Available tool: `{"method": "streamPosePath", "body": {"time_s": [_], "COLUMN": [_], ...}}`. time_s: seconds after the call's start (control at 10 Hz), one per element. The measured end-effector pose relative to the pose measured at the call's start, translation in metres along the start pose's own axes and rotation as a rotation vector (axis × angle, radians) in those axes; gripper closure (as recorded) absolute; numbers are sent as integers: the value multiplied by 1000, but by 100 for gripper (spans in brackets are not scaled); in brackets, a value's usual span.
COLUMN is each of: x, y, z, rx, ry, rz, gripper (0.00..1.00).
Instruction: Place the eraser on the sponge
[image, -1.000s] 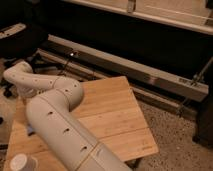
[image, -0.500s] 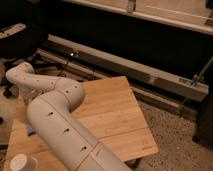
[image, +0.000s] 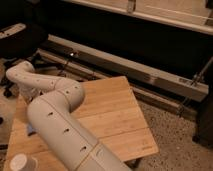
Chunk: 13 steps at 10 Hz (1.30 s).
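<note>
My white arm (image: 60, 125) reaches from the bottom edge over the left half of the wooden table (image: 115, 115), bends at an elbow (image: 70, 94) and folds back to the left. Its wrist (image: 26, 89) drops down over the table's left edge. The gripper sits below that wrist, hidden behind the thick forearm. A small blue-grey sliver of the sponge (image: 31, 131) peeks out beside the forearm near the table's left edge. The eraser is hidden from view.
A white round cup-like object (image: 20, 162) stands at the table's front left corner. A long metal rail (image: 130, 67) runs along the floor behind the table. A dark office chair (image: 17, 37) stands at the far left.
</note>
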Motion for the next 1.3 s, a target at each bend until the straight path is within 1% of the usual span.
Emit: {"method": "streamPosePath", "body": {"time_s": [0.1,0.3,0.6,0.8,0.9,1.1,1.2,1.3], "x": [2,4,3,-6,-12,-22,-29,-29], "y": [-1,-2,-5,-12,-17,-25,-32,-28], "z": [1,2,-1,-20,-32,-63,-82,-102], "rx": [6,19,41,64,74,77,70,38], "ry": [5,13,13,-11,-25,-50,-67,-84], "rz": [-10,-26,-37,-43,-62,-123,-149,-181], "gripper": [99,100,100,100,100,100,100,100]}}
